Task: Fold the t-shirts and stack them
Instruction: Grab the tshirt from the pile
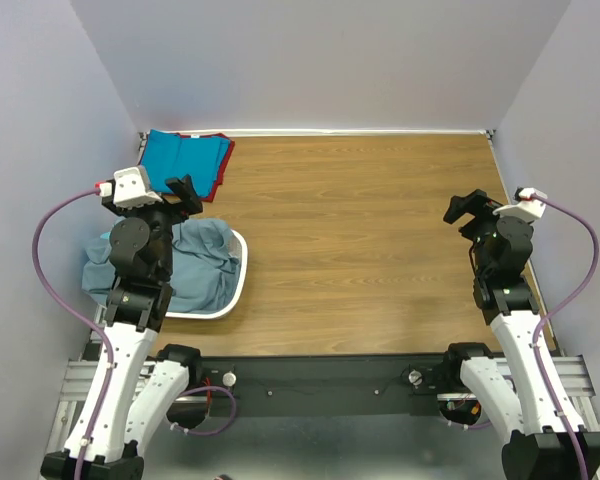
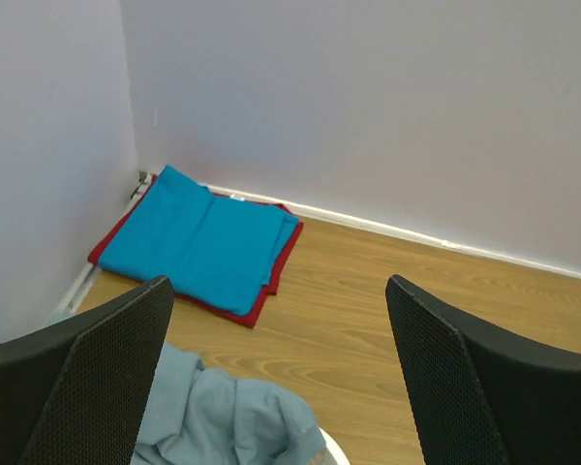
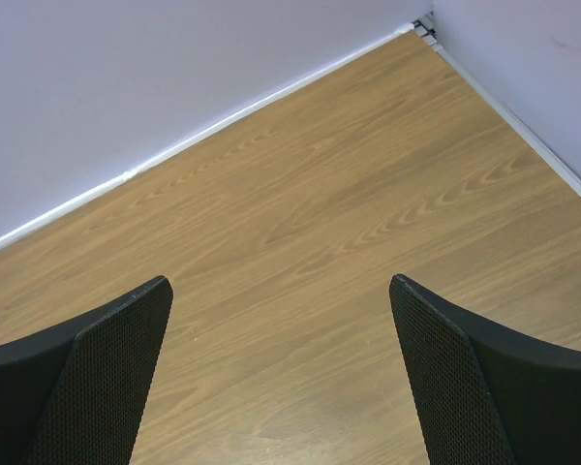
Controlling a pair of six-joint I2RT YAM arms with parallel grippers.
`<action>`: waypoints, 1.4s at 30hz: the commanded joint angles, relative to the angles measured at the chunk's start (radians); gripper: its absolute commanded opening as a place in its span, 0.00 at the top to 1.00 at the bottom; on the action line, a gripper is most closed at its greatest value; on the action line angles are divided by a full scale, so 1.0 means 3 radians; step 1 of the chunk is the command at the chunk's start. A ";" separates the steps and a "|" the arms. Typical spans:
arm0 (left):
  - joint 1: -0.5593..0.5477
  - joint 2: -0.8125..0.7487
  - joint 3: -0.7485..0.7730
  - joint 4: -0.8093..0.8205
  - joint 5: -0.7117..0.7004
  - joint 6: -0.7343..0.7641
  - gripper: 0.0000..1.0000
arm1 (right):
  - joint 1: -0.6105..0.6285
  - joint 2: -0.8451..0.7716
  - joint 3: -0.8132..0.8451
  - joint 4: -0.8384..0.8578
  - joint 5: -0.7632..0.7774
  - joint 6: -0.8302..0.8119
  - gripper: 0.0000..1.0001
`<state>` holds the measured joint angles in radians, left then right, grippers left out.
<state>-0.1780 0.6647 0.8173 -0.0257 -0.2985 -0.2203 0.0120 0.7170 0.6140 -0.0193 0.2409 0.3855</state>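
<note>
Left gripper [image 1: 183, 190] hung with jaws wide, nothing between them, up over the left side of the tabletop [image 1: 360, 240]. Its fingers [image 2: 116, 358] framed the far-left corner in the wrist view.

The turquoise t-shirt [image 1: 185, 160] lay folded flat in that far-left corner, ahead of the left gripper, not touching it. It sat on top of the red t-shirt [image 1: 223, 172], also folded, red showing as a border along the right and near sides. The stack was tight against the back wall and the left wall.

The grey-blue t-shirt [image 1: 205, 255] was crumpled, unfolded, in the white basket [image 1: 242, 275] at the left edge of the tabletop, toward the near side. It lay directly below and just behind the left gripper, with some cloth spilling over the basket's left rim. The left arm hid part of it from above.

Right gripper [image 1: 467, 207] was also spread wide and empty, by the right edge of the tabletop, well apart from all the shirts. Its wrist view showed only bare wood between the fingers [image 3: 107, 368], looking at the far-right corner.

Could not tell whether another shirt was folded inside the turquoise layer.
</note>
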 commanded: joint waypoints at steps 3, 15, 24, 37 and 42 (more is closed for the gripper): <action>0.0015 0.0024 0.0073 -0.0098 -0.0615 -0.0355 0.02 | 0.0006 -0.0033 -0.0037 0.0034 0.0123 0.0024 0.00; 0.0015 0.0259 -0.0101 -0.0374 -0.0968 -0.0794 0.02 | 0.0001 0.0018 -0.0037 0.0034 0.0112 0.0090 0.00; 0.0015 0.0969 -0.0122 -0.1412 -0.2103 -0.2394 0.02 | 0.0006 0.0223 -0.0006 0.0033 -0.0133 0.0218 0.00; 0.0015 0.1757 -0.0474 -0.1310 -0.2048 -0.2942 0.02 | 0.0001 0.0264 -0.0017 0.0034 -0.0225 0.0239 0.00; 0.0021 0.1890 -0.0464 -0.1279 -0.1991 -0.2922 0.02 | 0.0006 0.0249 -0.0027 0.0034 -0.0220 0.0259 0.00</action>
<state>-0.1768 1.2198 0.6727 -0.4351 -0.8768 -1.0512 0.0120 0.8043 0.6140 -0.0174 0.1890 0.4458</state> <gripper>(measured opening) 0.983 0.997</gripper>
